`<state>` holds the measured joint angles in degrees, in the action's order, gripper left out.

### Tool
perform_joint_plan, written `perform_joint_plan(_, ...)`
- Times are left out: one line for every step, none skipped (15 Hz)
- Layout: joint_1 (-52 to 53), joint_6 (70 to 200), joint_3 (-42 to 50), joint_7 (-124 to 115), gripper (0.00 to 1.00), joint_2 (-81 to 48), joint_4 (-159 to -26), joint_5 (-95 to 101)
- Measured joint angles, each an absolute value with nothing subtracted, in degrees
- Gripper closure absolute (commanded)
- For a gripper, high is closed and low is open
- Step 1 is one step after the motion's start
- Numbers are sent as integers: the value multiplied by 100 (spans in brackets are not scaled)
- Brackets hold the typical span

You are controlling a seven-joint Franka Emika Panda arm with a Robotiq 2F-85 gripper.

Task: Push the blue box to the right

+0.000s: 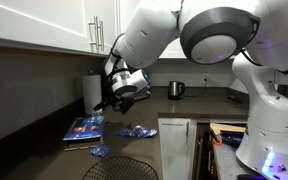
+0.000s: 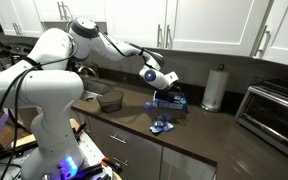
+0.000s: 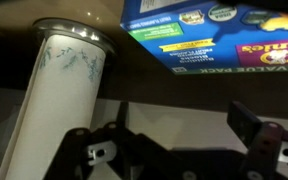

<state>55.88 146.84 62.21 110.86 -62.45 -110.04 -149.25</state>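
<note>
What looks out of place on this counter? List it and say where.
A few small crumpled blue-and-white wrappers lie loose on the dark counter beside the blue box, one of them near the front edge. They look like scattered litter. Nothing appears spilled or broken.

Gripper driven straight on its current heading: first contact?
Probably the wall behind the counter, in the gap between the paper towel roll and the blue box. The gripper aligns with neither; depth unclear.

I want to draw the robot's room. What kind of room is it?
Most likely a kitchen: white wall cabinets hang above a dark counter, a paper towel roll stands on it, and a toaster oven sits nearby.
</note>
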Motion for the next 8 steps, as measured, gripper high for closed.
perform_joint_plan(5587, 14683, 6194, 11087, 0, -6140, -11004, -14925)
perform_joint_plan(5567, 14683, 6154, 11090, 0, -6046, -11004, -14925)
perform_joint_plan(5536, 14682, 6095, 11091, 0, -5966, -11004, -14925)
perform_joint_plan(5495, 14682, 6018, 11093, 0, -5908, -11003, -14925)
perform_joint_plan(5452, 14681, 5932, 11097, 0, -5866, -11002, -14925)
perform_joint_plan(5398, 14681, 5830, 11109, 0, -5839, -10997, -14925)
perform_joint_plan(5338, 14681, 5722, 11130, 0, -5832, -10986, -14925)
perform_joint_plan(5274, 14683, 5609, 11162, 0, -5832, -10972, -14925)
